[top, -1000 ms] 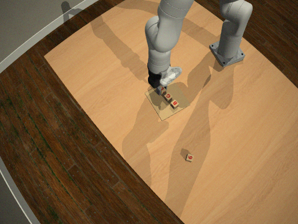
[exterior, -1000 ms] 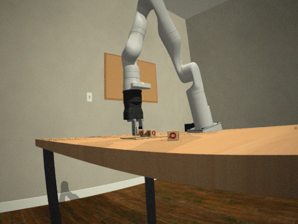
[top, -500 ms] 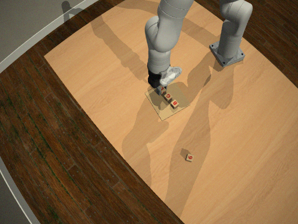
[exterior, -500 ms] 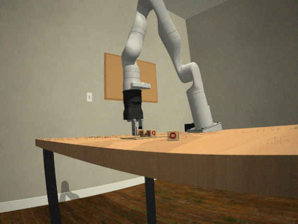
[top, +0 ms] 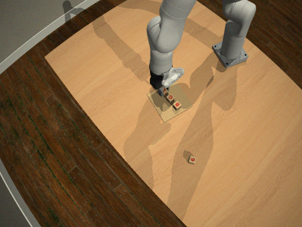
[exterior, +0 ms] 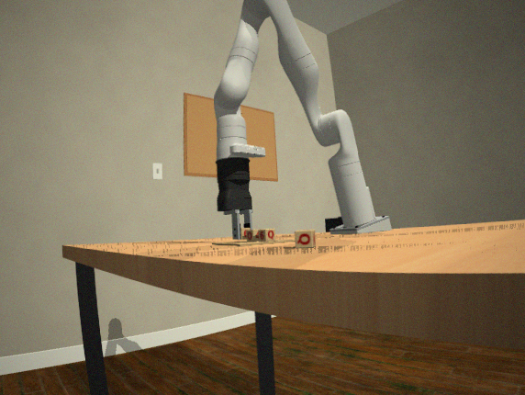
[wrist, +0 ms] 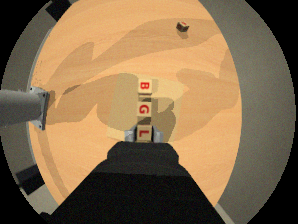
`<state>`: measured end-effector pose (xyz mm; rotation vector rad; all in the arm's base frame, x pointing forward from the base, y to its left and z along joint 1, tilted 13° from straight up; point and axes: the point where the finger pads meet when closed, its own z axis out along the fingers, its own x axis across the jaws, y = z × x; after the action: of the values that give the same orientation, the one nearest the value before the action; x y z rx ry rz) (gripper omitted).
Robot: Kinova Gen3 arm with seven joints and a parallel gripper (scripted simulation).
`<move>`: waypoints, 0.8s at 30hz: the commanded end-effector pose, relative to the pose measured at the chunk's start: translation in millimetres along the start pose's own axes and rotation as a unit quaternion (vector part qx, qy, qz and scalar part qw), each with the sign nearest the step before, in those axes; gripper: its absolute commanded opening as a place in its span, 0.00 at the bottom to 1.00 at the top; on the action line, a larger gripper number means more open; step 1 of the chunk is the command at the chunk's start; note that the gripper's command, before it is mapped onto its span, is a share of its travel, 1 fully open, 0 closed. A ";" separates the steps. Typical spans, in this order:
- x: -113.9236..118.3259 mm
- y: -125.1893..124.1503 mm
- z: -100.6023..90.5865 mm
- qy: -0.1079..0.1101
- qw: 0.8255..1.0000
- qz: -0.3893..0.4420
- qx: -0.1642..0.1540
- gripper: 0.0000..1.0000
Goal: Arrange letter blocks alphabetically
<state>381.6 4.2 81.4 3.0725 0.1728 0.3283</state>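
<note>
The B block (top: 177, 105) (wrist: 145, 85) and G block (top: 170, 97) (wrist: 144, 109) lie flat on the thin yellowish mat (top: 164, 116) (wrist: 117, 100), letters up. The L block (top: 164, 91) (wrist: 144, 133) stands in line with them, at or very near mat level. From the base the order reads B, G, L from left to right, with small gaps and the letters upright. My gripper (top: 163, 92) (wrist: 144, 130) points down with one finger on each side of the L block and is shut on it. The fourth block (top: 192, 159) (exterior: 304, 239) (wrist: 183, 26) shows a red 6 or 9 and lies off the mat.
The robot's base (top: 230, 56) (exterior: 360, 226) (wrist: 40, 107) stands on the table (top: 251, 158), to the left in the wrist view. The fourth block is well away from the row, beyond its B end. Arm shadows fall across the mat and table.
</note>
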 end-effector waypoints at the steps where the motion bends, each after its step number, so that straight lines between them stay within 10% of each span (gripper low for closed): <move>1: 0.4 0.1 -0.2 0.001 1.000 0.000 0.000 0.49; 24: 0.4 0.1 3.7 0.001 1.000 0.000 0.000 0.49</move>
<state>382.5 4.1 77.5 3.0726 0.1729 0.3284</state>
